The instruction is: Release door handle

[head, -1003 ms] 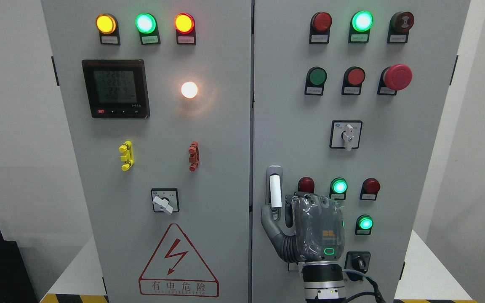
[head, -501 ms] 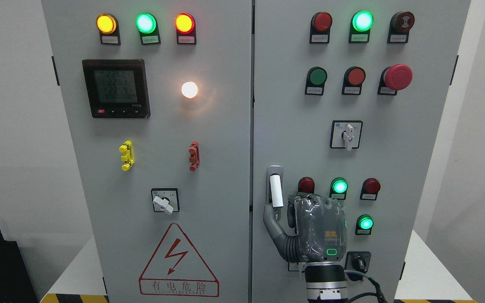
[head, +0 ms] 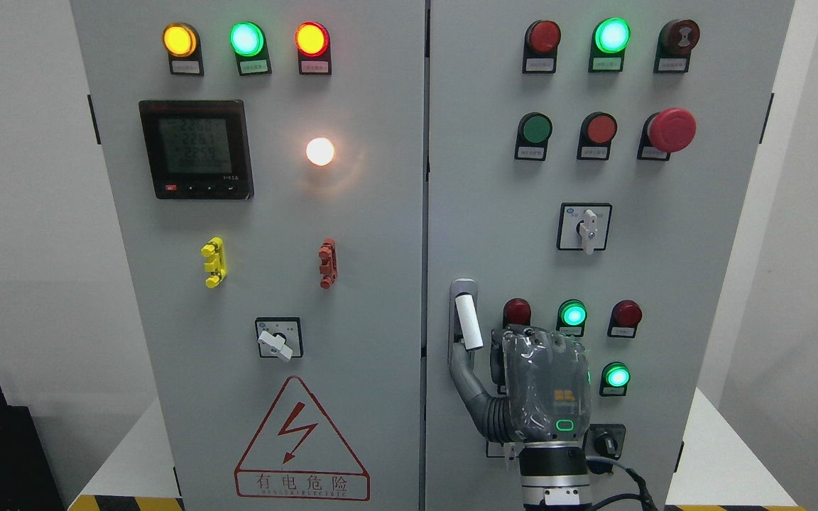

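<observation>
My right hand point(head: 537, 387) was low on right door point(head: 700, 234), back toward camera. Thumb point(head: 462, 358) touched lower end of handle point(head: 467, 321), still pushing it to the right. Other fingers hidden; could not tell grip. Handle: white bar, slightly tilted, in grey recess near door's left edge.

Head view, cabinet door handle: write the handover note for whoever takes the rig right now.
Right hand: low on the right door, thumb under the white door handle, other fingers beside it; whether it grips cannot be told.
Left hand: not in view.
Handle: tilted in its recess, lower end out toward the hand.
Done: both doors look shut.
Left: keep pushing the handle's lower end to the right with the thumb.
</observation>
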You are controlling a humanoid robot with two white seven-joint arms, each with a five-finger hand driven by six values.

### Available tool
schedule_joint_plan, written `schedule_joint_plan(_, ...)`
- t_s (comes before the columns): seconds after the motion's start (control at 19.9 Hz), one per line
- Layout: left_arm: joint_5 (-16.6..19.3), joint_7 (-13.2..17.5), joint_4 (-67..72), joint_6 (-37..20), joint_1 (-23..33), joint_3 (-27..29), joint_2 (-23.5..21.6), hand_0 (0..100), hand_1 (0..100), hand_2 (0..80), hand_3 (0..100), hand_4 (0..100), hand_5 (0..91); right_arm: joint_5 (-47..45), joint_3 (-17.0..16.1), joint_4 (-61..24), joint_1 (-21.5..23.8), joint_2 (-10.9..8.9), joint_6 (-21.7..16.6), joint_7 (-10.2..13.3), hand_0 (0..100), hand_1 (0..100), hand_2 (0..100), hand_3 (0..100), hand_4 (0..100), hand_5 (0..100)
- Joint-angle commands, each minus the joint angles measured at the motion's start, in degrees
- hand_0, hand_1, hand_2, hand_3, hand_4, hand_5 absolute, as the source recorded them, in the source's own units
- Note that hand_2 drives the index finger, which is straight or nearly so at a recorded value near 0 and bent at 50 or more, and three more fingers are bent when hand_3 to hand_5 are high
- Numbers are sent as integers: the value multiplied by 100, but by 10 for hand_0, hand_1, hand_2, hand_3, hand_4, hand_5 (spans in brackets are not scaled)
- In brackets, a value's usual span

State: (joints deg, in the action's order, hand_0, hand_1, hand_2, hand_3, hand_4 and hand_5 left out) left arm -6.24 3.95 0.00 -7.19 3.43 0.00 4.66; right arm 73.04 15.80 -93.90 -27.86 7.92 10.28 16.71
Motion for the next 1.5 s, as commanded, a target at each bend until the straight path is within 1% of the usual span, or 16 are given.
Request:
schedule_joint_plan(0.0, 0, 1, -88, -2, 0, -70, -1, 120, 389, 0, 0, 0, 0, 0, -51, -5, 0, -18, 1, -1, 518, 416, 1000, 1000, 1000, 980)
schedule_joint_plan(1.0, 0, 1, -88, -2, 0, -70, -1, 120, 389, 0, 0, 0, 0, 9, -130, -23, 18, -45, 1, 8, 547, 420, 1000, 1000, 1000, 980)
schedule_joint_plan(1.45, 0, 1, -88, -2, 0, -70, -1, 120, 389, 0, 0, 0, 0, 44, -218, -67, 35, -45, 1, 25, 554, 416, 1000, 1000, 1000, 981)
